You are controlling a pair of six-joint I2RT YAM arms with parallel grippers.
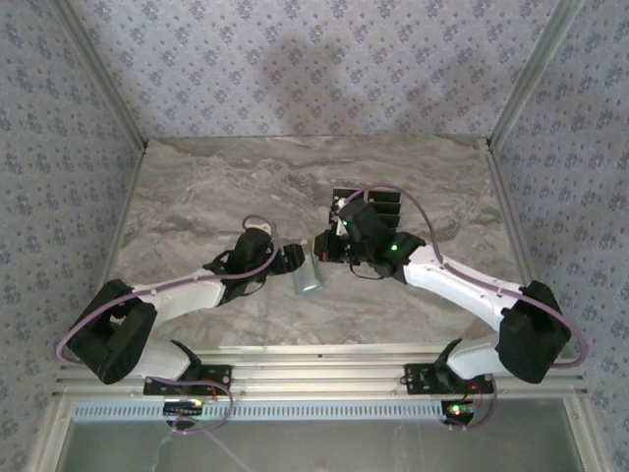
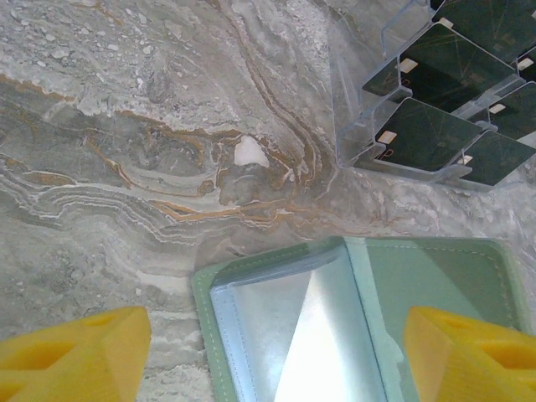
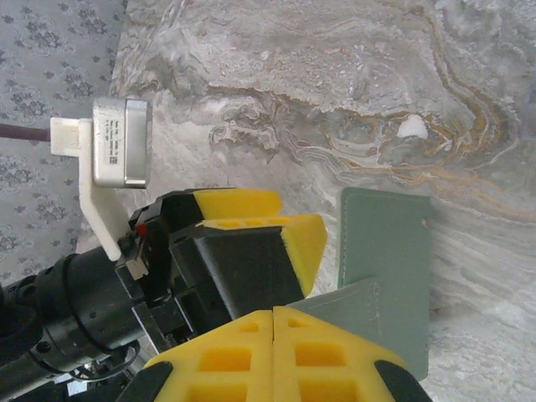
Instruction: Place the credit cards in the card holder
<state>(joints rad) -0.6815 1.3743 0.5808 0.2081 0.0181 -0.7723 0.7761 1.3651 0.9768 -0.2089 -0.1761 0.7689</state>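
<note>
Left fingers [image 2: 75, 356] spread wide, nothing gripped. They hang low over the card holder [image 2: 435, 276], one yellow tip off its left side, the other over its green panel. Right fingers [image 3: 272, 343] are clenched tip to tip. One panel of the holder rises off the counter [image 2: 126, 167] straight into that seam. I read this as a pinch on the panel's edge, propping the fold open.

Holder sits mid-counter between the two arms, its other panel flat on the marbled top. Outside is pale green. Inside is grey-blue with a clear sleeve throwing glare.

Credit cards [image 2: 427, 134]: glossy black, leaning in rows in a clear stepped rack [image 2: 356, 100] just beyond the holder and not touching it. No card in either pair of fingers. No card seen in the holder, though glare hides part of the sleeve.

Handling, my judgement:
- Cards look light, thin and stiff, with slick faces. A flat one would be hard to lift off the counter, but the rack tilts them so an upper edge stands free.
- Best hold is across the two faces at that free edge, squarely, as a corner pinch would likely let the card swivel.
- Holder looks soft and limp at the fold, and light enough to skid if pushed. It probably wants to close once let go.
- Sleeve mouth is narrow, so the card must go in edge-on while the right fingers brace the panel.
- Job for the left fingers, as I read it, is fetching a card.
</note>
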